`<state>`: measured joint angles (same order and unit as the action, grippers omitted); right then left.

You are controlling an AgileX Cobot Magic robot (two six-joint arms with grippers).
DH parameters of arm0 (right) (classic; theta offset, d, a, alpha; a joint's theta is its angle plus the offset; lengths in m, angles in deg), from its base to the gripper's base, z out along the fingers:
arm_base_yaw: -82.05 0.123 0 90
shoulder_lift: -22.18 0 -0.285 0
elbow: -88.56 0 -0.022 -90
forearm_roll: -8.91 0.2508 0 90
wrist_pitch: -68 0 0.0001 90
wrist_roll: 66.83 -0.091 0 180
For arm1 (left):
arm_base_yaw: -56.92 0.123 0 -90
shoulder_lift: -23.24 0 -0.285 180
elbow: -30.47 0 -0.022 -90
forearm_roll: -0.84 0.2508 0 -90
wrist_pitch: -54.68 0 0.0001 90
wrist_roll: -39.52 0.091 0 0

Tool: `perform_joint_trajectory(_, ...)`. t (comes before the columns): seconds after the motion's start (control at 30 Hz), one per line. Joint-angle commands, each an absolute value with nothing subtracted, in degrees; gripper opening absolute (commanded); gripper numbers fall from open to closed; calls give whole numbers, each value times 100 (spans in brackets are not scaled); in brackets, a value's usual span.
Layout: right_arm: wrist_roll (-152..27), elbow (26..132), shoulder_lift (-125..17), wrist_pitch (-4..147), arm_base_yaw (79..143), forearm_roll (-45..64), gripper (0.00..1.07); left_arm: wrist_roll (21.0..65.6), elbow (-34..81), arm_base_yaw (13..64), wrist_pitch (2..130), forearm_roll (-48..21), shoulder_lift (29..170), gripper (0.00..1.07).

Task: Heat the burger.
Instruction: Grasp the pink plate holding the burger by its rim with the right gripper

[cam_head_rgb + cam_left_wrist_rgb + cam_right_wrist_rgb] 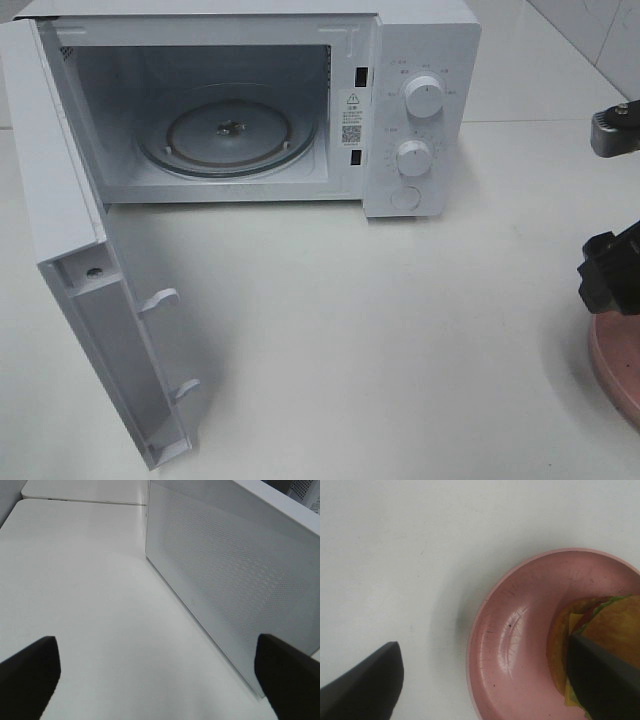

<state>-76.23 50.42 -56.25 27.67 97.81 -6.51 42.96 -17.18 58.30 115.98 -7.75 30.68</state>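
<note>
White tabletop (400,330), soft even light; poss. pale tiled wall (600,35) behind, far right.

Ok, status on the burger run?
Left gripper open, empty. Right gripper open over the burger, which sits on the pink plate. Microwave door open, turntable bare. Nothing blocking seen.

Microwave (440,40) casing: white, smooth, satin sheen; knobs (425,97) look like plastic. Turntable (228,135): clear glass, glossy. Door (235,580) panel: fine perforated mesh, matt. Table (380,330): white, smooth, faint gloss. Plate (510,645), at 4 o'clock on the table: pink, glossy, fine scratches, dark specks. Burger (615,625) bun: matt, slightly rough.
</note>
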Motion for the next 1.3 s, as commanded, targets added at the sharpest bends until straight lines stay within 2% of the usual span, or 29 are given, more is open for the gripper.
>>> perform_joint_trajectory(0.03, -7675, 4933, -5625, 2933, 9695, -691, 82, 4261, -1718, 5835, 11610, -792, 2971, 98)
perform_joint_trajectory(0.6, -7738, 4664, -6284, 3494, 9620, -651, 76, 4261, -1718, 5835, 11610, -792, 2971, 98)
perform_joint_trajectory(1.3, -8208, 4664, -7607, 4153, 9620, -668, 76, 4261, -1718, 5835, 11610, -792, 2971, 98)
